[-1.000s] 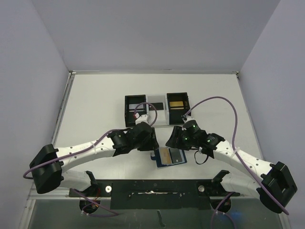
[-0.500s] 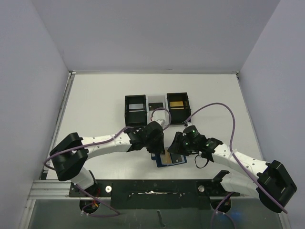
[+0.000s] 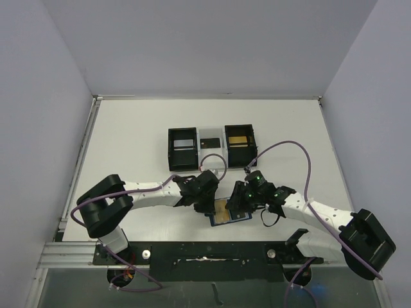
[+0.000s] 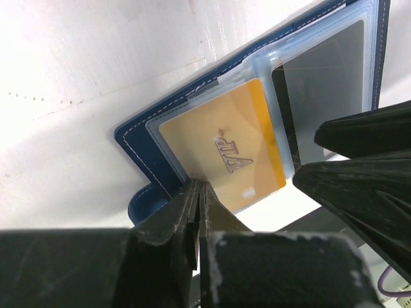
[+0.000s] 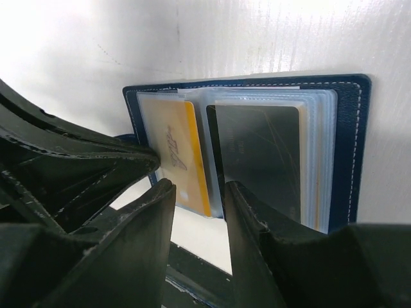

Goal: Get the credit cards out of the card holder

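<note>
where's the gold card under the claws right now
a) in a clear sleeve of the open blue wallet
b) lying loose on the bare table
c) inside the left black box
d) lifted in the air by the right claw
a: the gold card lies flat in a clear sleeve of the opened card holder, next to a dark grey card on the facing page.

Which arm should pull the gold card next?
Left, probably: the left gripper is closed right at the edge of the gold card, grip unclear. The right gripper is open, straddling the seam between it and the grey card.
</note>
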`<state>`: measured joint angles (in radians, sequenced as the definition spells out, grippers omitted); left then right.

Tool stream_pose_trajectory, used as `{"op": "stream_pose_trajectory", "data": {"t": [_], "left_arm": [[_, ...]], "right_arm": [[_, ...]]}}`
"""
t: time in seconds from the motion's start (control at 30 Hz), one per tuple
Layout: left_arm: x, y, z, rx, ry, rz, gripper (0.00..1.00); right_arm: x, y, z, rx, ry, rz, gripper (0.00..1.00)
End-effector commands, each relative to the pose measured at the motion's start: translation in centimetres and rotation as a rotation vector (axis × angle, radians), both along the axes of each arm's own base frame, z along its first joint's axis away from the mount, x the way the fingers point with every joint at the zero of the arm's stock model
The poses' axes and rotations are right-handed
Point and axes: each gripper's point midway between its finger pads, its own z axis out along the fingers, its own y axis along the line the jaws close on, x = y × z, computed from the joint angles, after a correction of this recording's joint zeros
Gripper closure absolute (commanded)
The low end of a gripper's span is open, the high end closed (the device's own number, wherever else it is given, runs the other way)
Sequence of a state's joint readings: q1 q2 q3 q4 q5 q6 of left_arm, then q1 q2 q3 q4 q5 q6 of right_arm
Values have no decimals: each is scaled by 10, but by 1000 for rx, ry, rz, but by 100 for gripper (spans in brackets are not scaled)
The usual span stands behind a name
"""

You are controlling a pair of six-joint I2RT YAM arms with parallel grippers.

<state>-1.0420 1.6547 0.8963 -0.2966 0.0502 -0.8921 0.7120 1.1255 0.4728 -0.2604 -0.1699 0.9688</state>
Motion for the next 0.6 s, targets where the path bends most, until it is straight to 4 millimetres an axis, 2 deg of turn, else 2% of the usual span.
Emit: {"op": "stream_pose_trajectory", "data": {"t": [0.0,0.57], "left_arm": [[4,2,-4,12,-19,42,100],[-3,8,-9,15,-10,38,100]], "right_arm": [[8,9,7,32,-33,19,63],[6,14,-12,67,1,21,68]]}}
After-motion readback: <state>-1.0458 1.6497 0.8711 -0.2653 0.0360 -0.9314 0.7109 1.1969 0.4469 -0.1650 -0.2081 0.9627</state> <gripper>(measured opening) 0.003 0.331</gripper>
